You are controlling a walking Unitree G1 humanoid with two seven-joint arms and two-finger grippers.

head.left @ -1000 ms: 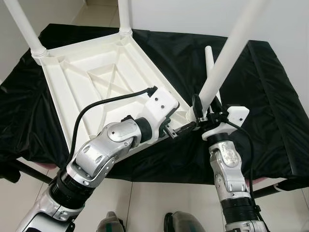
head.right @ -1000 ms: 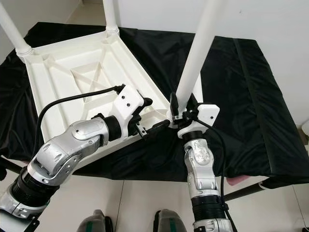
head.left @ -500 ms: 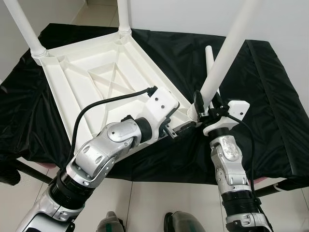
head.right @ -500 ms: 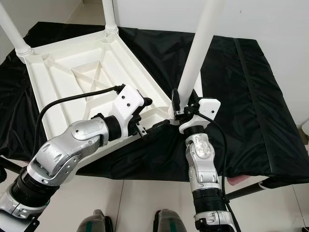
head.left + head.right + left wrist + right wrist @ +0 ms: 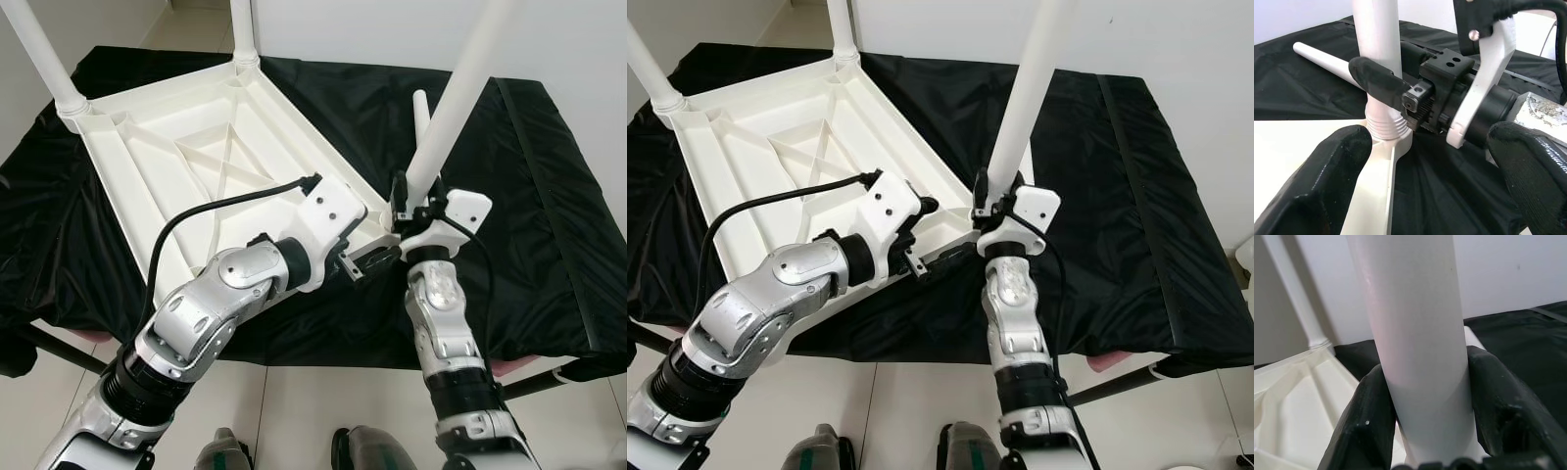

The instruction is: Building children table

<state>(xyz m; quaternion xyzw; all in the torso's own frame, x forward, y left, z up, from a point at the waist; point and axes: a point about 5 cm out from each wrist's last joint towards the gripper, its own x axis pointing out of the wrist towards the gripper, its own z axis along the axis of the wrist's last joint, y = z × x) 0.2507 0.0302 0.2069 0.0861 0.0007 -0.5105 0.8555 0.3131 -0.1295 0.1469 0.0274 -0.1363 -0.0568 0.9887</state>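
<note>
A white children's table (image 5: 196, 157) lies upside down on a black cloth (image 5: 549, 196). Two white legs (image 5: 39, 49) (image 5: 243, 29) stand in its far corners. A third leg (image 5: 453, 103) rises, leaning right, from the near right corner socket (image 5: 1383, 129). My right gripper (image 5: 411, 196) is shut on this leg just above the socket, its fingers (image 5: 1366, 421) on either side. My left gripper (image 5: 370, 258) is open at the same corner, fingers (image 5: 1332, 171) spread wide below the socket. A loose fourth leg (image 5: 421, 113) lies on the cloth behind.
The cloth-covered surface ends at a front edge (image 5: 323, 352) just before my arms, with tiled floor (image 5: 294, 411) below. A white wall (image 5: 392, 29) runs behind. The right half of the cloth is bare.
My right wrist has moved to the left, and the leg it holds stands a little more upright at the corner. The left gripper has stayed at the corner.
</note>
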